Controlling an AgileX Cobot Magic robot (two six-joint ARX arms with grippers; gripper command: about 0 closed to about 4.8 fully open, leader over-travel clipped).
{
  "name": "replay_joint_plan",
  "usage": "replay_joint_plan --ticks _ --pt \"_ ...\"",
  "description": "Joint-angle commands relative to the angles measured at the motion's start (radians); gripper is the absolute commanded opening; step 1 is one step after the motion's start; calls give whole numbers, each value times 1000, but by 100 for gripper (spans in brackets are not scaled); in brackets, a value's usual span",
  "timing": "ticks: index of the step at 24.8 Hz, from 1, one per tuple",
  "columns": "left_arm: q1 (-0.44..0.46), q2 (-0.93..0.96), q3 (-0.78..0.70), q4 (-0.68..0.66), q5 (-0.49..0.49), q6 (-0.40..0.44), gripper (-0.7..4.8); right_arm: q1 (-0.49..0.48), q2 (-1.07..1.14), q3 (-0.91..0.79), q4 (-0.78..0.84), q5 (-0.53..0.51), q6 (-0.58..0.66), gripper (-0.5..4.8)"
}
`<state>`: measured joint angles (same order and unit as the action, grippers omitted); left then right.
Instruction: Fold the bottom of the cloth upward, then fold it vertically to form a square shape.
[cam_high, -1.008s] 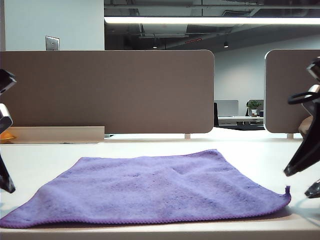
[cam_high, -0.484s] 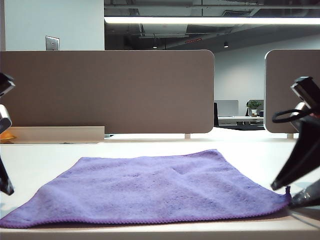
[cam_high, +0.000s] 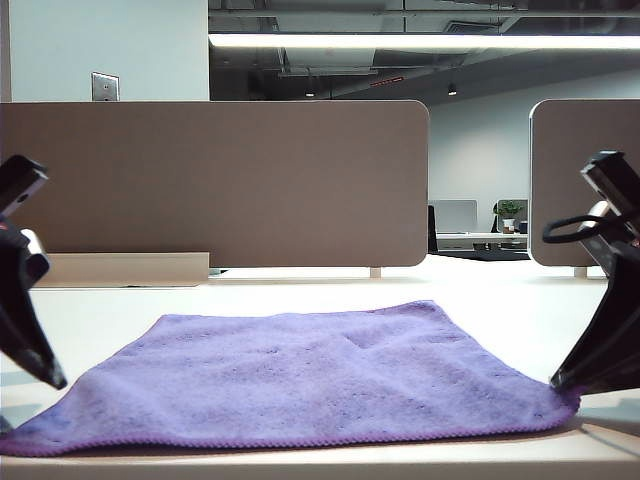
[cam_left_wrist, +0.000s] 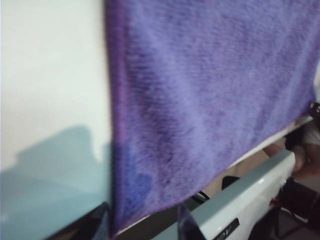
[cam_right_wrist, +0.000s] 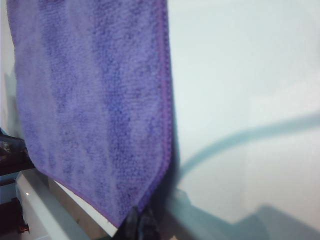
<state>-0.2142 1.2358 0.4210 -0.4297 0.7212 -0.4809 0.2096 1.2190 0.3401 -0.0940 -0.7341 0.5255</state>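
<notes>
The cloth (cam_high: 300, 375) is lying flat on the table (cam_high: 500, 300), its front hem along the near edge. The left gripper (cam_left_wrist: 142, 225) is straddling the front-left corner, fingers apart. The right gripper (cam_right_wrist: 140, 222) is pinching the front-right corner, fingers clamped on the cloth. Dividers (cam_high: 220, 180) are standing behind.

The white table (cam_high: 330, 285) carries the purple cloth (cam_high: 300, 375), which lies spread flat on it between the two grippers. Its near corner by the left gripper (cam_left_wrist: 142, 227) sits between that gripper's parted fingers. Its other near corner is pinched in the closed tips of the right gripper (cam_right_wrist: 139, 222), down at the tabletop.
</notes>
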Motion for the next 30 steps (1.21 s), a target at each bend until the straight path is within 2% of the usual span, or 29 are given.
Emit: replay_joint_plan --ticks 1,9,12,13,16,17,21,22,25,30 --pt "0 52 -14 -32 -68 40 184 0 -2 1 14 -8 -2 8" --pt "0 59 -14 -9 -71 39 170 0 -2 1 19 -8 -2 8" --pt "0 59 -14 -2 -71 39 86 0 -2 1 25 -8 -2 8" --pt "0 59 -14 1 -72 39 75 0 -2 1 26 -8 -2 8" --pt "0 59 -14 11 -74 39 72 0 -2 1 28 -12 -2 8" --pt "0 59 -14 17 -74 39 52 0 -2 1 28 -14 -2 8" --pt "0 59 -14 33 -74 39 36 0 -2 1 29 -27 -2 8" --pt "0 59 -14 32 -74 40 10 0 -2 1 29 -27 -2 7" --pt "0 59 -14 22 -72 39 -6 0 -3 1 16 -27 -2 -7" --pt "0 58 -14 -29 -66 63 -6 0 -5 1 -58 -28 -5 -7"
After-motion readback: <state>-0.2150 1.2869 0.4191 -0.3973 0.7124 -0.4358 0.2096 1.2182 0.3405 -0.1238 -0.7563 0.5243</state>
